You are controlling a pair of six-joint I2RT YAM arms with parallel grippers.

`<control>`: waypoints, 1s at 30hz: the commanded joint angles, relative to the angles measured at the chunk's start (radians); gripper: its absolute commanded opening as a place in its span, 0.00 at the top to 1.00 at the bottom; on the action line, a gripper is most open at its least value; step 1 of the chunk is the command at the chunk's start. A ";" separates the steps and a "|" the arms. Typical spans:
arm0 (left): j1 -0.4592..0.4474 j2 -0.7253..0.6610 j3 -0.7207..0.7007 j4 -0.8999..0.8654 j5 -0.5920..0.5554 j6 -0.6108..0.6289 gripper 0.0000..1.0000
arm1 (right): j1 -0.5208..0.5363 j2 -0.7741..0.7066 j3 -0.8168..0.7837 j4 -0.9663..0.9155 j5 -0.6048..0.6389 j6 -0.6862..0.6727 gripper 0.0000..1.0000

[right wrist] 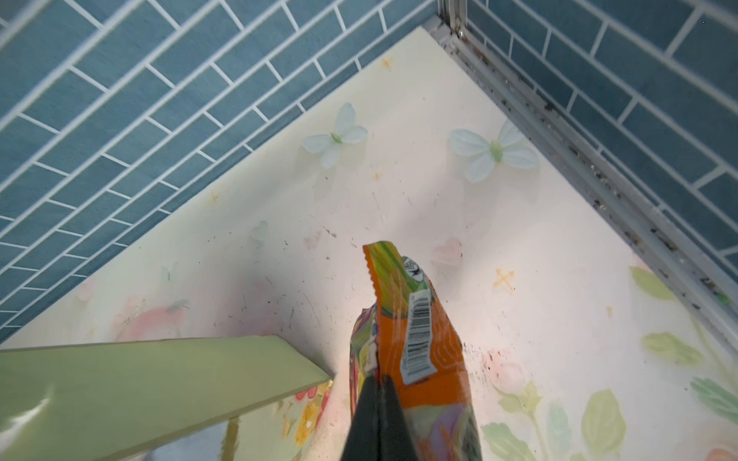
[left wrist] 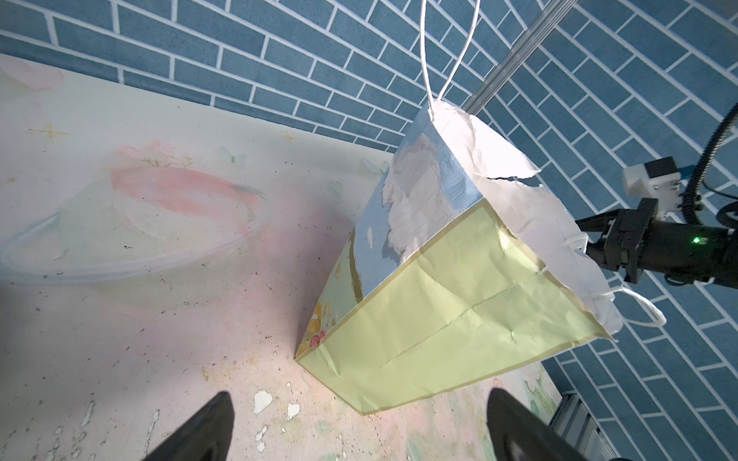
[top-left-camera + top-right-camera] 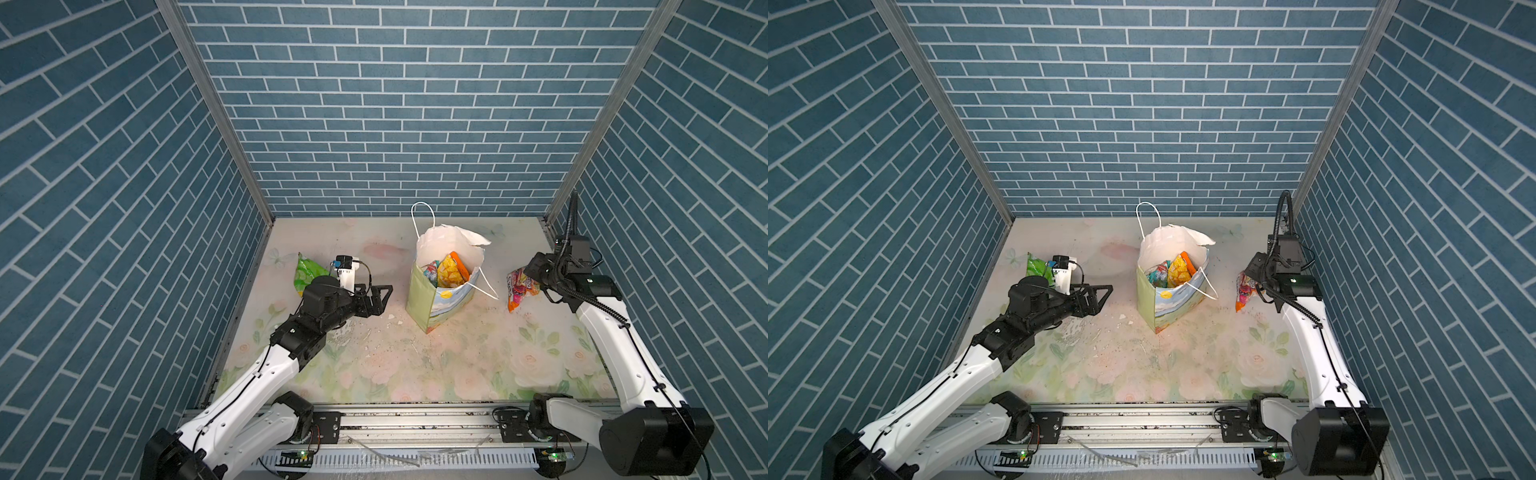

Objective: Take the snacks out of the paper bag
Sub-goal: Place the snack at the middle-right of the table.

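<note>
The paper bag (image 3: 428, 299) (image 3: 1152, 303) stands upright mid-table, its torn white rim open. Inside show a yellow packet (image 3: 452, 270) (image 3: 1179, 270) and a teal one (image 3: 430, 270). A green chip bag (image 3: 305, 272) (image 3: 1036, 266) lies at the far left behind my left arm. My left gripper (image 3: 384, 297) (image 3: 1102, 295) (image 2: 359, 399) hangs open and empty just left of the bag's pale-green side (image 2: 439, 311). My right gripper (image 3: 534, 277) (image 3: 1253, 273) (image 1: 379, 381) is shut on an orange candy pack (image 3: 519, 293) (image 3: 1245, 293) (image 1: 419, 339), held to the right of the bag (image 1: 139, 379) over the table.
White paper flakes (image 3: 392, 318) (image 2: 263, 401) lie on the floral table cover between my left gripper and the bag. Blue brick walls (image 3: 374, 104) close in the back and both sides. A metal rail (image 3: 415, 419) runs along the front edge.
</note>
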 commanded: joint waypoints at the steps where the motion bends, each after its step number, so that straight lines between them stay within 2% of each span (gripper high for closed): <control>1: -0.004 0.011 0.053 -0.044 0.005 0.012 0.00 | -0.024 0.044 -0.066 0.151 -0.056 0.061 1.00; 6: -0.004 0.034 0.094 -0.098 -0.013 0.014 0.01 | -0.051 0.192 -0.133 0.265 -0.095 0.086 1.00; 12: -0.005 0.064 0.127 -0.123 -0.027 0.009 0.00 | -0.077 0.381 -0.083 0.292 -0.124 0.063 1.00; 13: -0.004 0.069 0.131 -0.123 -0.027 0.006 0.00 | -0.080 0.408 -0.067 0.286 -0.128 0.060 0.83; 15: -0.004 0.079 0.144 -0.131 -0.029 0.005 0.00 | -0.085 0.449 -0.037 0.272 -0.154 0.048 0.58; 17: -0.004 0.086 0.158 -0.140 -0.026 0.007 0.01 | -0.085 0.477 0.002 0.246 -0.197 0.043 0.44; 18: -0.004 0.087 0.164 -0.143 -0.023 0.008 0.01 | -0.085 0.478 0.015 0.232 -0.200 0.044 0.29; 19: -0.004 0.087 0.168 -0.145 -0.020 0.008 0.00 | -0.085 0.474 0.029 0.215 -0.200 0.042 0.05; 20: -0.004 0.087 0.171 -0.146 -0.017 0.007 0.00 | -0.085 0.465 0.040 0.203 -0.203 0.037 0.02; 24: -0.004 0.061 0.161 -0.163 -0.008 0.012 0.00 | -0.085 0.374 0.044 0.180 -0.228 0.020 0.01; 30: -0.004 -0.022 0.088 -0.143 -0.001 0.001 0.00 | -0.084 0.156 -0.064 0.190 -0.296 0.053 0.04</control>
